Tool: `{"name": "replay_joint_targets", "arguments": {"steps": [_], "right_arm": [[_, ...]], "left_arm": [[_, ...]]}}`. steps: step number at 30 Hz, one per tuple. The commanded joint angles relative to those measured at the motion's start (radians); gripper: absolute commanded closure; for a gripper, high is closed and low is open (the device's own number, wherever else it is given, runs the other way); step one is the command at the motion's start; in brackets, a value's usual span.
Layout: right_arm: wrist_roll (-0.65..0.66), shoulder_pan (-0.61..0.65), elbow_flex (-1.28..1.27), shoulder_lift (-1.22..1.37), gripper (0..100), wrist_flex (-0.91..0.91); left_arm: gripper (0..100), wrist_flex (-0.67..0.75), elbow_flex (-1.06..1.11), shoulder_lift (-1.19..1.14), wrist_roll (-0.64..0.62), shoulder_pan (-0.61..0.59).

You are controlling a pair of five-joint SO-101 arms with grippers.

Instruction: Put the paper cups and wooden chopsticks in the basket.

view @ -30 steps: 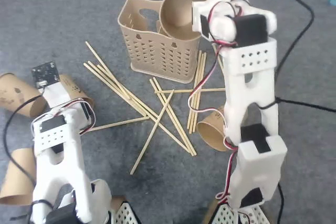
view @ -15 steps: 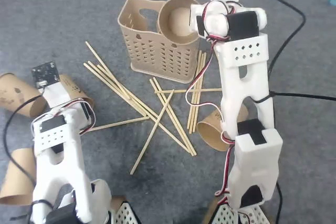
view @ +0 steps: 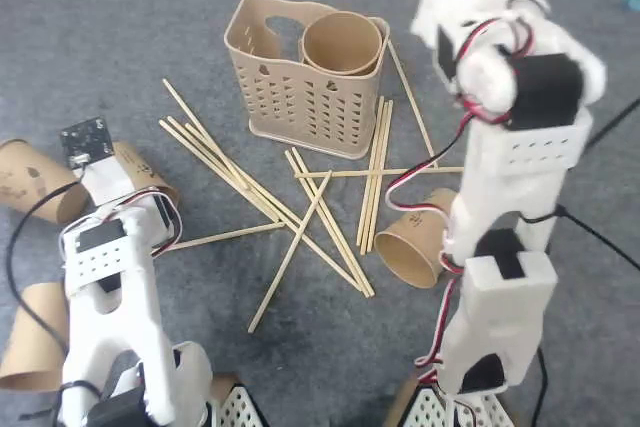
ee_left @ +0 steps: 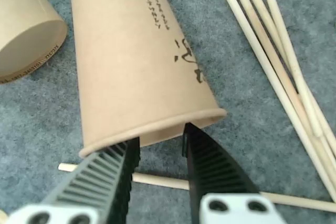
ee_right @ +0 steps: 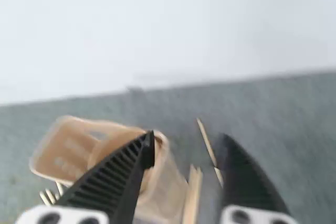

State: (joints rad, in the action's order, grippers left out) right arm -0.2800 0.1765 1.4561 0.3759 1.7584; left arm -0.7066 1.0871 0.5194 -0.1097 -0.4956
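Though slightly parted at a paper cup (ee_left: 131,61), left tool (ee_left: 161,136) grips nothing; right tool (ee_right: 187,137) open, empty.

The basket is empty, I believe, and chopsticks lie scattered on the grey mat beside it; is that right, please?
Not quite: the basket is not empty. The high view shows a paper cup standing in it, mouth up. The chopsticks do lie scattered on the grey mat beside it.

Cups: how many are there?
5 cups: one in the basket, one by the right arm, one at the left gripper, two at the left edge. Arms may hide more.
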Motion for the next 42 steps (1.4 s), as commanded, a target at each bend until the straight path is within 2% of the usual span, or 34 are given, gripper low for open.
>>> {"name": "replay_joint_targets", "arguments": {"steps": [1, 7, 15, 19, 25, 30, 34, 38, 42], "right_arm": [[0.044, -0.035, -0.252, -0.174, 97.4, 0.044], [0.054, -0.038, -0.68, -0.421, 98.7, 0.035], [0.18, -0.077, -1.217, -0.575, 99.1, 0.002], [0.262, -0.134, -1.568, -0.679, 99.1, -0.176], [0.347, -0.16, -2.145, -0.987, 99.1, -0.532], [0.374, -0.156, -2.506, -1.15, 99.1, -0.794], [0.39, -0.156, -2.667, -1.156, 99.1, -0.977], [0.416, -0.156, -2.676, -1.15, 99.1, -0.99], [0.422, -0.156, -2.677, -1.15, 99.1, -0.99]], "left_arm": [[88, 0.023, -0.005, 0.012, 0.008, 0.009], [88, 0.025, -0.005, 0.012, 0.008, 0.009], [88, 0.025, -0.005, 0.012, 0.008, 0.009], [88, 0.055, -0.004, 0.011, 0.003, 0.009], [88, 0.169, 0.033, 0.011, -0.005, 0.009], [88, 0.199, 0.033, 0.011, -0.106, 0.005], [88, 0.281, 0.03, 0.011, -0.137, 0.005], [88, 0.402, -0.002, 0.009, -0.153, -0.011], [88, 0.397, -0.119, -0.038, -0.149, -0.02]]}}
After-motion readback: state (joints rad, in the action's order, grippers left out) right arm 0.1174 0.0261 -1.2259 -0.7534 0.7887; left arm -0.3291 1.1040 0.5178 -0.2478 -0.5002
